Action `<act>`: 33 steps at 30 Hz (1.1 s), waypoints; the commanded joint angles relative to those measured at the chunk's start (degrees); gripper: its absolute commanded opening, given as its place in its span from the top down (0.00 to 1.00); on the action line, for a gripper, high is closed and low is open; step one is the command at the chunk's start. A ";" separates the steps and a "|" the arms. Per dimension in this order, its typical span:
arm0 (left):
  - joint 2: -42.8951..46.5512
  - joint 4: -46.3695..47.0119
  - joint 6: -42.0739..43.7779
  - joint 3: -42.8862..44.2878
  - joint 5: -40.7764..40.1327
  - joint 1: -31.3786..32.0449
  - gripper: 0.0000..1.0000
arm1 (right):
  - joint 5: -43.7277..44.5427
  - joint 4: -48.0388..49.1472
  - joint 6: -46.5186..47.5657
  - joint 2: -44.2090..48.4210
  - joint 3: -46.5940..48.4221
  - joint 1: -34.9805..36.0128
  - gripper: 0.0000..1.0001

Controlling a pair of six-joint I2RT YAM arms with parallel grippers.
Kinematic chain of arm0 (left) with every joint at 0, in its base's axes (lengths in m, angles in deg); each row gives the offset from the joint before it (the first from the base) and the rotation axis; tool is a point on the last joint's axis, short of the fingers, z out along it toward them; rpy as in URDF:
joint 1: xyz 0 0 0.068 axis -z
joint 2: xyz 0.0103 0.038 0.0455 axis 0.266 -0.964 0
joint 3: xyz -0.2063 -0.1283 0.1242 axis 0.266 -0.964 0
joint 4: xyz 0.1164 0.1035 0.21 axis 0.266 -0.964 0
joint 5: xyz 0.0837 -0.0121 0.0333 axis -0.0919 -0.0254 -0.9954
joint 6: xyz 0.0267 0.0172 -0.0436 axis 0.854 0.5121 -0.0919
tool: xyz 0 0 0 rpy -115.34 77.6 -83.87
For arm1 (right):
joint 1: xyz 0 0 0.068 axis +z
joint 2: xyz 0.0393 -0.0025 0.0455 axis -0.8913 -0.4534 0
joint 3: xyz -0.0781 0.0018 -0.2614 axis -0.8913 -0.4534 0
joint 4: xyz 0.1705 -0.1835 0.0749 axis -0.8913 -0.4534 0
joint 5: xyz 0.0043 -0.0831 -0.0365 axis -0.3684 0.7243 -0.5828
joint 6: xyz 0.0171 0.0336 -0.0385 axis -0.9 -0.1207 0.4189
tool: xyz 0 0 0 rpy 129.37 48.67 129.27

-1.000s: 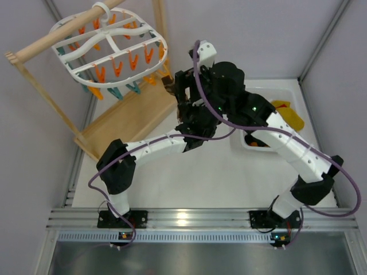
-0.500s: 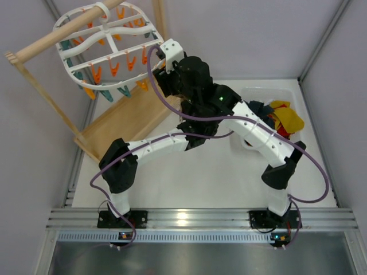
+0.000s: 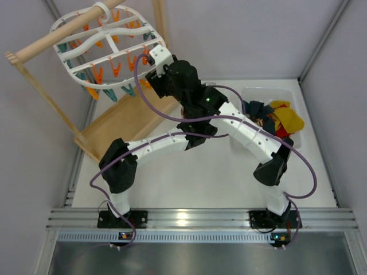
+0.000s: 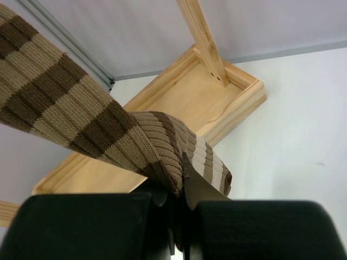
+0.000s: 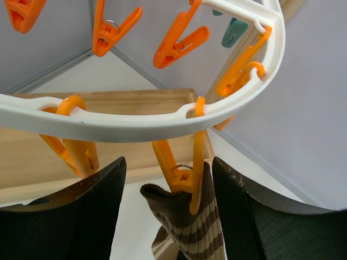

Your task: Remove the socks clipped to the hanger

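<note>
The brown-and-cream striped knitted sock hangs by its cuff from an orange plastic clip on the curved rim of the large white plastic oval drying hanger. In the left wrist view we see the same sock running down in a slanting band to the left gripper. Its black jaws are pressed together on a fold of the knit, so one end of the sock is in the clip and the other in that grip.

The right gripper sits just under the hanger's rim. Its two black fingers stand well apart, one on each side of the clip and the sock's cuff. There is a clear gap on the left side, and we cannot tell whether the right finger touches the fabric. It has hold of nothing.

More orange clips and a teal clip dangle bare from the crossbars. From above, the hanger hangs by its hook ring from a slanted light wooden rod, over a shallow light wooden tray base at the back left of the white table. The right arm reaches across over the left arm toward the hanger. To the right, a heap of yellow, red and dark fabric socks lies in a white plastic bin.
</note>
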 commanded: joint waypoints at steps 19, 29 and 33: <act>2.99 1.98 -1.64 -0.61 2.89 0.32 1.00 | 4.32 13.76 3.00 -2.76 2.90 0.72 0.76; 7.29 1.54 -6.47 -7.54 7.10 0.50 1.00 | 1.51 16.49 0.28 1.54 -3.08 0.81 0.90; 12.47 1.46 -12.09 -13.96 12.90 1.29 1.00 | -0.25 17.19 -0.95 3.21 -5.36 0.72 0.90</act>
